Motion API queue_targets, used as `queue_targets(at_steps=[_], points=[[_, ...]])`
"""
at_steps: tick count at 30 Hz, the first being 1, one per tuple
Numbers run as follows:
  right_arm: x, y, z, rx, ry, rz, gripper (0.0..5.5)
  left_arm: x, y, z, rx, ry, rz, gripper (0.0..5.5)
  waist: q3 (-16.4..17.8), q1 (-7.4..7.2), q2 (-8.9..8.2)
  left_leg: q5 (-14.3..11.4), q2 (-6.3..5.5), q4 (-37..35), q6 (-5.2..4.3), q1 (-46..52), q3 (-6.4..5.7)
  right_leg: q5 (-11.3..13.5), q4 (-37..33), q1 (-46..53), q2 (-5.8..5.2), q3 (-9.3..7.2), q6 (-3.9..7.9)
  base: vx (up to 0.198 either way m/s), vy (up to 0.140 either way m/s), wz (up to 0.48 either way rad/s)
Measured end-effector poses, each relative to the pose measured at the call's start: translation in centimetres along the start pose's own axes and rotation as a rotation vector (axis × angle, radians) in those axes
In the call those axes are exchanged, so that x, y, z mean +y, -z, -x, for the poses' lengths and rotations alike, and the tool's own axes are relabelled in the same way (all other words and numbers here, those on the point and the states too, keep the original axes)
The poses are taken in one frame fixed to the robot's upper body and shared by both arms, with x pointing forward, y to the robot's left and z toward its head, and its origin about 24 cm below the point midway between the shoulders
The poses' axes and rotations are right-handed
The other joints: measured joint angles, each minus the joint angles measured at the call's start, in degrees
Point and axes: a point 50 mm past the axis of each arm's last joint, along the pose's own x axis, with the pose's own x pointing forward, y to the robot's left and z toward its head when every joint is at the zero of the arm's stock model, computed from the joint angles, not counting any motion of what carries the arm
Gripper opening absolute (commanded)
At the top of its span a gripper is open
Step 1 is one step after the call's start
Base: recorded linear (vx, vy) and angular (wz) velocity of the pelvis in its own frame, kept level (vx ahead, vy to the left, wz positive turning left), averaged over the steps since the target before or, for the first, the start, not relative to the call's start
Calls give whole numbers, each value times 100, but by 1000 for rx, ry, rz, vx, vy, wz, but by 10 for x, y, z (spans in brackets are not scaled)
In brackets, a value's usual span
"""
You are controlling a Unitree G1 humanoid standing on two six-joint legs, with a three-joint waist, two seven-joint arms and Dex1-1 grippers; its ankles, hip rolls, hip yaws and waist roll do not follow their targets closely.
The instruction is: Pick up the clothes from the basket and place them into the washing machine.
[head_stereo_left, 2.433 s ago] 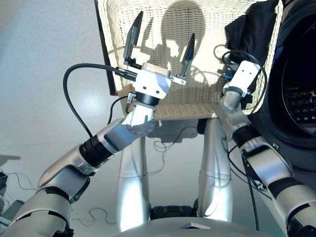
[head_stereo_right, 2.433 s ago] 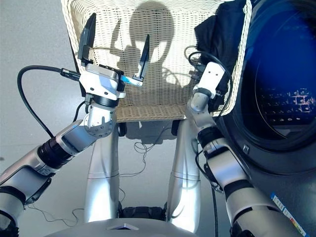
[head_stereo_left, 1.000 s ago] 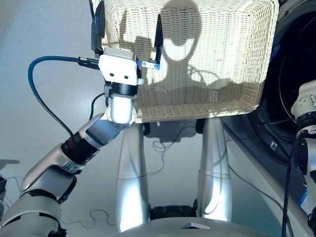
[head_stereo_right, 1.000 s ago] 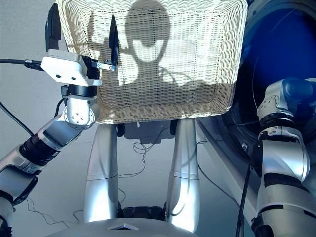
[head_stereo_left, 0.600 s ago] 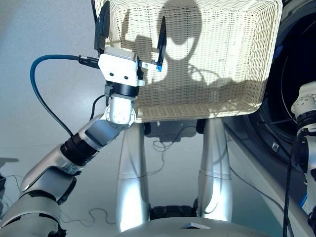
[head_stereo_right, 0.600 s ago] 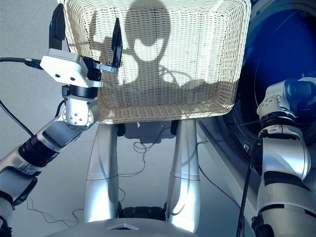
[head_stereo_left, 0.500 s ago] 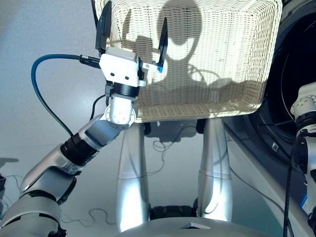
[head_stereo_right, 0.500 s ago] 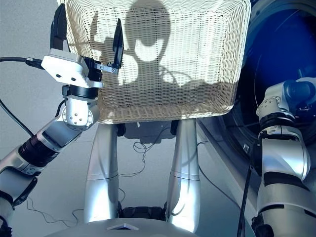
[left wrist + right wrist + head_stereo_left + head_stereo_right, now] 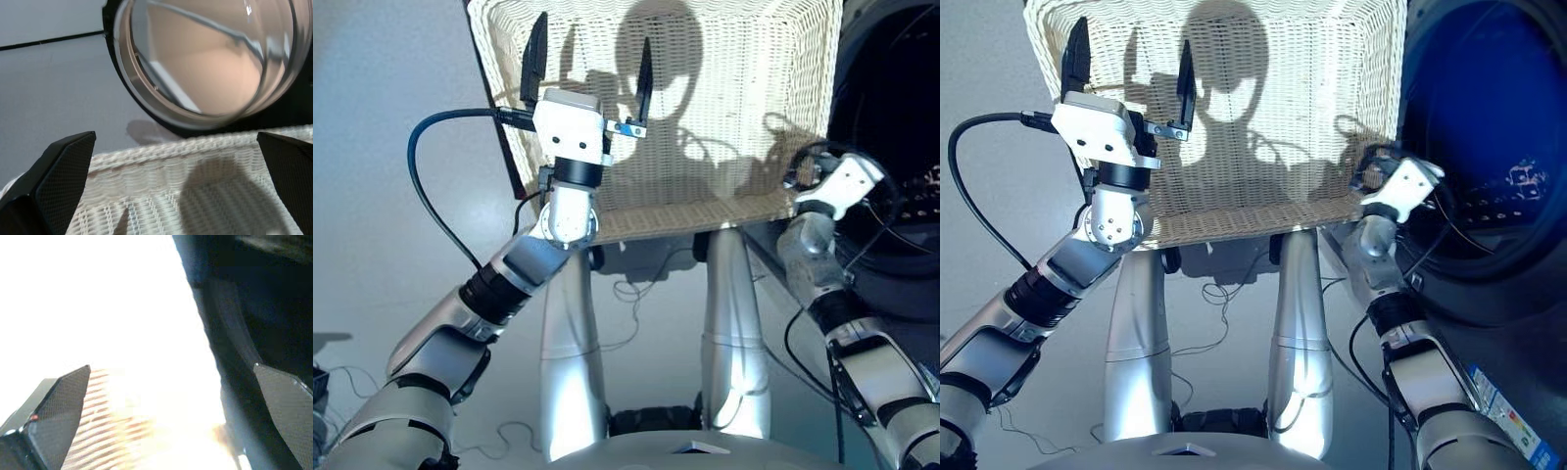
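Right arm is coming back from the machine side: a second ago its wrist sat far right by the drum opening, now the right gripper (image 9: 161, 421) is sitting at the basket's (image 9: 744, 108) near right corner, fingers (image 9: 54, 406) spread wide with nothing between them. Earlier still that arm was at the dark garment draped in the basket's right end; that garment is showing in the basket no longer, and the wicker floor is showing only shadows. Left gripper (image 9: 587, 69) is hovering over the basket's left end, both black fingers (image 9: 534, 59) pointing up and held well apart, pinching nothing; its pose is barely changing across the last second. Left wrist view is looking over the far rim of the basket at the round glass door (image 9: 205, 54), which is standing just behind it. Washing machine (image 9: 1489, 147) is sitting directly to the right of the basket, touching or nearly so, dark drum opening facing the camera with perforated metal faintly visible inside. Clothes are not visible in any current view; cannot tell from these whether they are lying in the drum
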Motion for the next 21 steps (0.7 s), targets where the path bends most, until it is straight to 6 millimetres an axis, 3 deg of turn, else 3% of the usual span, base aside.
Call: queue_targets(at_steps=[2,4,8,9,10,12,14,15,16,18,21], points=[[16,-10,4,-67,-181,93,550,-1,2,5,5,22,-19,550,-2,15,-6,35,-5,-61,-9,2,37,61,-71,-3,11,2,-47,-80,-14,-24],[29,-21,9,-138,-351,175,550,0,6,11,18,59,-42,550,2,33,-11,33,-2,-75,-3,-14,-1,56,-76,-18,10,-5,-38,0,0,0],[34,-26,15,-160,-518,226,550,-3,21,36,124,154,-29,550,15,49,-18,40,-11,-171,-10,118,-2,46,-101,103,-5,-20,-47,13,-8,10],[34,-20,17,-127,-531,243,550,-1,27,42,175,168,-14,550,14,85,-11,79,-18,-228,-50,235,-10,35,-133,221,-29,-31,-31,0,0,0],[31,-17,22,-113,-545,250,550,1,21,52,197,204,27,550,16,25,-21,79,-40,-283,-74,340,-27,8,-176,333,-38,-65,-59,0,0,0],[21,-6,33,-64,-545,257,550,-1,14,64,210,224,147,550,14,123,-36,111,-81,-469,-68,628,-29,-6,-275,577,-86,-74,-65,112,-7,118],[15,16,42,50,-538,260,550,-2,29,76,342,193,277,550,10,164,-44,187,-123,-720,-93,1117,0,23,-457,1045,-131,-80,-37,42,8,40],[11,22,49,89,-536,234,550,-1,35,81,384,208,317,550,4,200,-49,224,-90,-927,-82,1404,11,43,-646,1317,-137,-106,-40,97,29,-14],[7,27,54,126,-534,206,550,7,49,87,450,164,342,550,1,194,-55,246,-90,-1129,-51,1689,31,67,-865,1610,-134,-128,-46,116,20,-93],[0,41,60,206,-493,151,550,25,68,96,539,57,368,550,-6,176,-87,274,-42,-1429,-80,2124,6,106,-1186,2044,-128,-173,-44,121,-7,-104],[-14,79,84,419,-400,110,550,37,91,118,652,-81,424,550,-22,184,-100,372,-2,-2064,-75,2924,13,252,-1875,2878,-102,-266,-58,137,-16,-78]])
